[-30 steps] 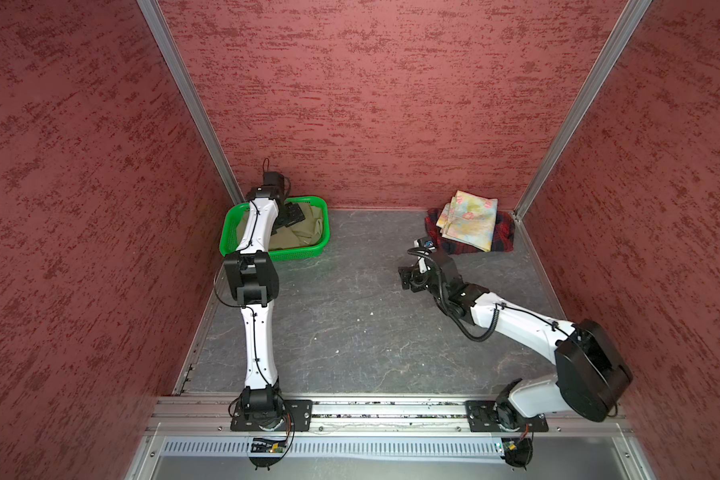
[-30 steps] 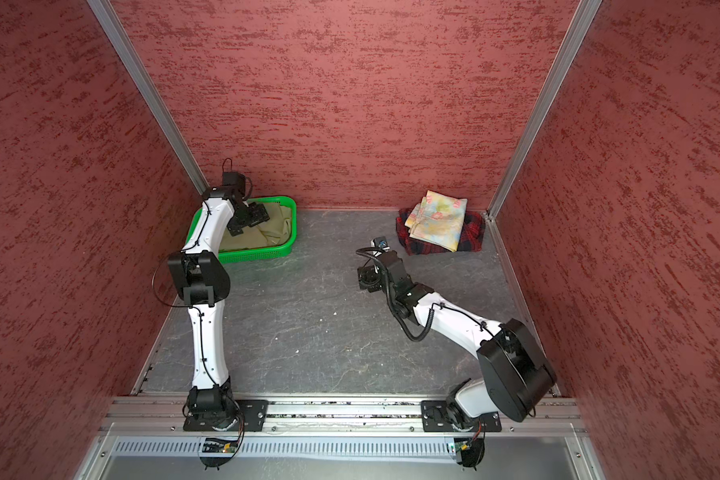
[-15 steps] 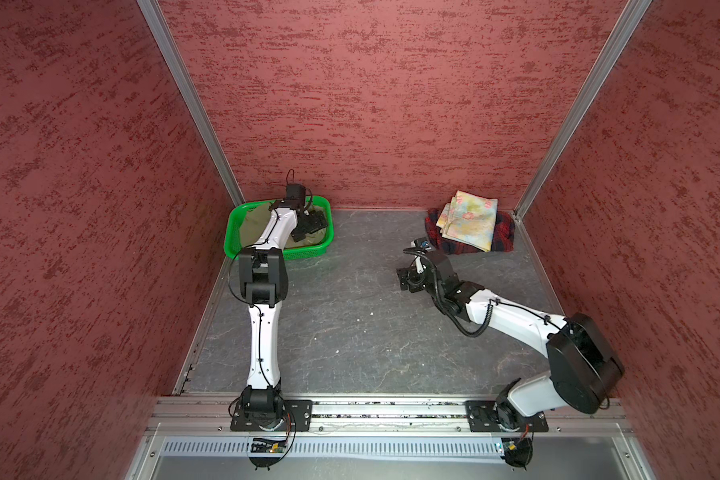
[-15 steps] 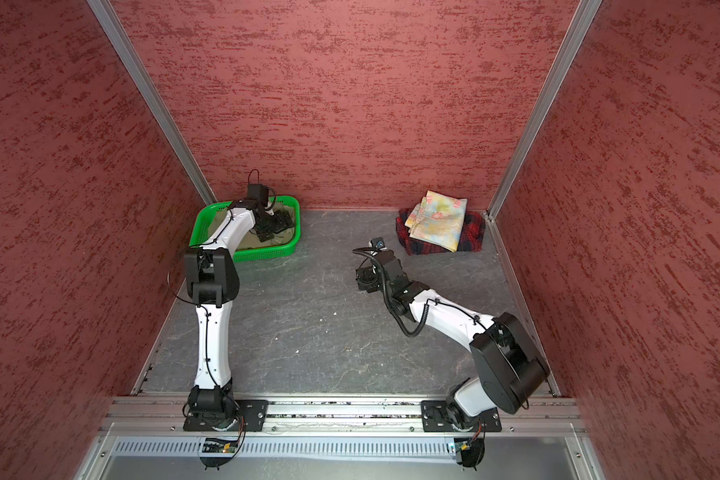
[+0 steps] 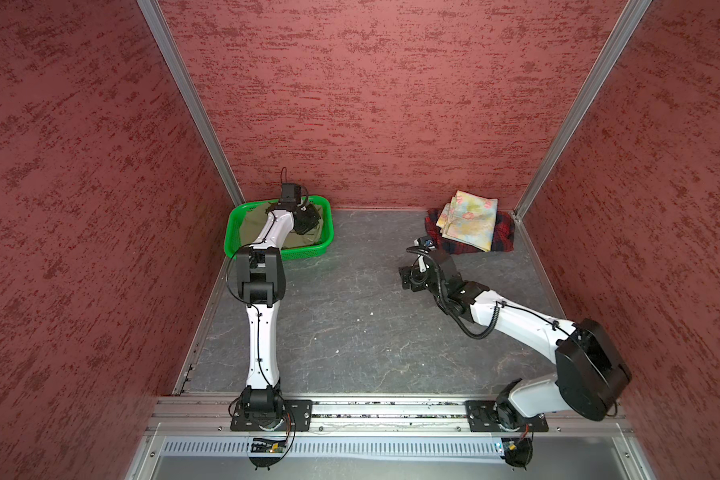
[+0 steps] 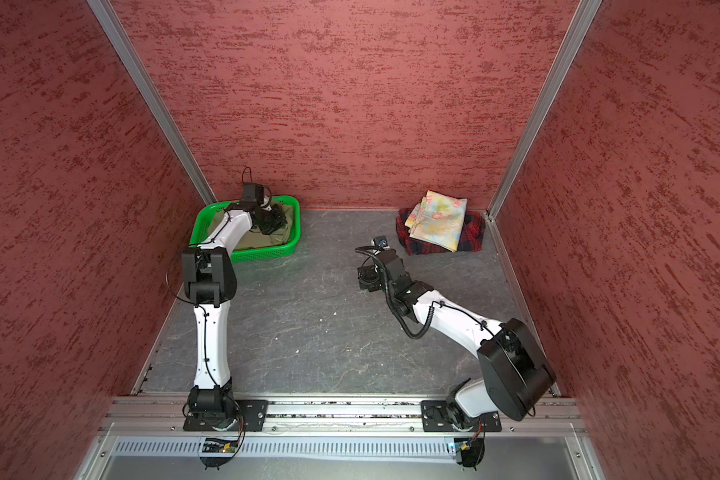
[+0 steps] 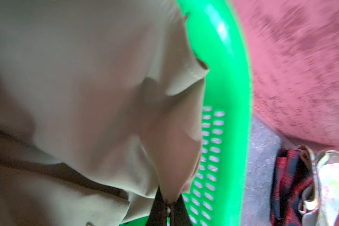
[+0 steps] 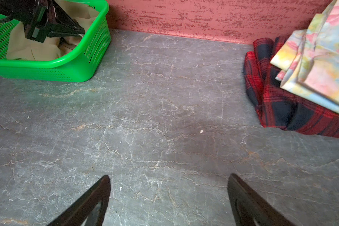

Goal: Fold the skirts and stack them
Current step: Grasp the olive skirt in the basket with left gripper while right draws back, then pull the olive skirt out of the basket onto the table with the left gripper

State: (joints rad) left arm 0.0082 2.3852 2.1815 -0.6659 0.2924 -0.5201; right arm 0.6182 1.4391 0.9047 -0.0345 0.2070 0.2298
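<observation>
Inside green basket (image 7: pixel 233 97), far-left corner: my left pincer (image 7: pixel 169 203) clamped on the olive skirt (image 7: pixel 86 88).
My right pincer (image 8: pixel 168 178) hung spread over the table (image 8: pixel 145 117) (holding nothing); floral skirt (image 8: pixel 321 58) lay folded on plaid skirt (image 8: pixel 278 109).

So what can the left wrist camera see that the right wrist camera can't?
Only the left wrist view shows the left claw tips pinched shut on a fold of the khaki skirt. Only the right wrist view shows the right claw, open above the table. Both show the left claw in the basket, the khaki skirt in it, and the flowery skirt lying on the plaid skirt.
</observation>
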